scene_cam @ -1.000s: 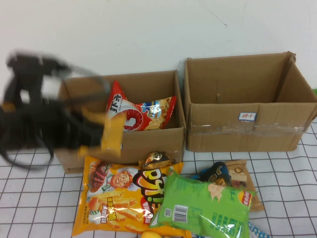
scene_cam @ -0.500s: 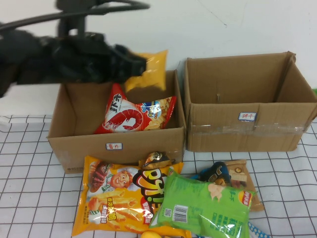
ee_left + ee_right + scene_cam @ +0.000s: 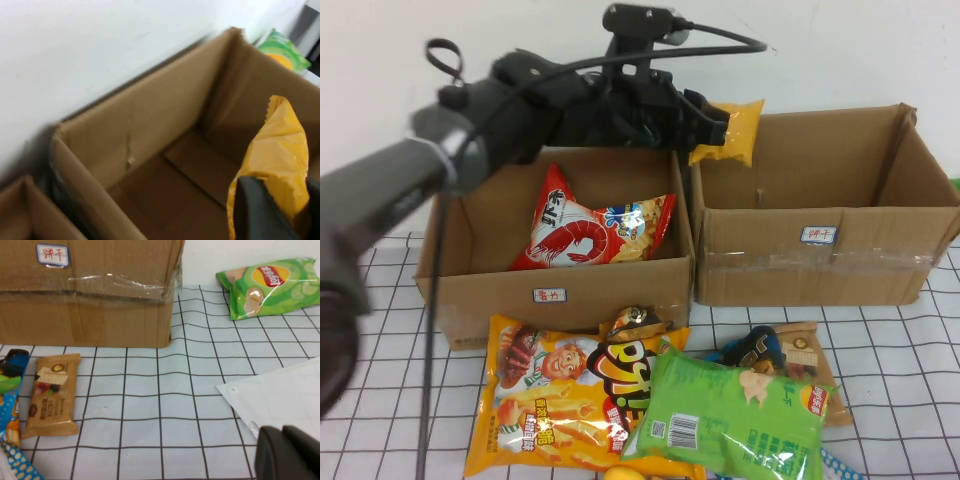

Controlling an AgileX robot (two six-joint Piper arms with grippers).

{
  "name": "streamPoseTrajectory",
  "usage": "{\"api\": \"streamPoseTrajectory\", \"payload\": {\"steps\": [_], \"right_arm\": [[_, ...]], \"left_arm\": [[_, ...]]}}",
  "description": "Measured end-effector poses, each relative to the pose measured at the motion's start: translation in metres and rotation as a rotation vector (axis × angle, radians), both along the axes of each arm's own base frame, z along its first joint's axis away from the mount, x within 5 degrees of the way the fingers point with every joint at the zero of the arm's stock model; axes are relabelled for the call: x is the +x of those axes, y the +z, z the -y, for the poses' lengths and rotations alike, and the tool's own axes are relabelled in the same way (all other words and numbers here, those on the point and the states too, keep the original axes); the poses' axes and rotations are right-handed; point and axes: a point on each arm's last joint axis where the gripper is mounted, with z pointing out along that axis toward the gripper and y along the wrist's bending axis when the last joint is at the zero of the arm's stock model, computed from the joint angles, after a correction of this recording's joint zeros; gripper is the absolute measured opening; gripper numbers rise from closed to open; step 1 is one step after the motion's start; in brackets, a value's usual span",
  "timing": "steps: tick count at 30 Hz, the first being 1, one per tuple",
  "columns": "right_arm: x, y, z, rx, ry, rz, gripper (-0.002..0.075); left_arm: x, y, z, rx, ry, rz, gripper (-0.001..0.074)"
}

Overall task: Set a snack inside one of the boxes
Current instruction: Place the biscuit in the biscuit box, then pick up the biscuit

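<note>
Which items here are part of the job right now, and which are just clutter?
In play:
- left gripper, shut on yellow snack packet
- right cardboard box, empty, under the packet

Lying about:
- left cardboard box with shrimp chips bag
- orange snack bag
- green chips bag
- brown snack bar
- right gripper, well above the table

Matt brown corrugated cardboard is seen in both boxes, the right box (image 3: 825, 215) being bound with glossy clear tape (image 3: 820, 262). Shiny crinkled plastic film is shown by the yellow snack bag (image 3: 732, 132) and the green bag (image 3: 735, 415). The table (image 3: 160, 410) is covered by a smooth, faintly glossy gridded sheet.
</note>
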Motion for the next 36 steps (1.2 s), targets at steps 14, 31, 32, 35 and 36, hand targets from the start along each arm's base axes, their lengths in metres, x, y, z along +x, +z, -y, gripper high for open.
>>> {"api": "streamPoseTrajectory", "payload": {"steps": [14,31,32,35,36], "right_arm": [[0.000,0.000,0.000,0.000,0.000,0.000,-0.0001],[0.000,0.000,0.000,0.000,0.000,0.000,-0.0001],[0.000,0.000,0.000,0.000,0.000,0.000,-0.0001],[0.000,0.000,0.000,0.000,0.000,0.000,-0.0001],[0.000,0.000,0.000,0.000,0.000,0.000,-0.0001]], "left_arm": [[0.029,-0.031,0.012,-0.005,-0.046,-0.059,0.0478],[-0.058,0.039,-0.063,0.542,-0.158,-0.357,0.0001],[-0.064,0.039,-0.065,0.541,-0.148,-0.362,0.0001],[-0.091,0.037,-0.068,0.536,-0.127,-0.351,0.0000],[-0.103,0.036,-0.069,0.531,-0.121,-0.350,0.0000]]}}
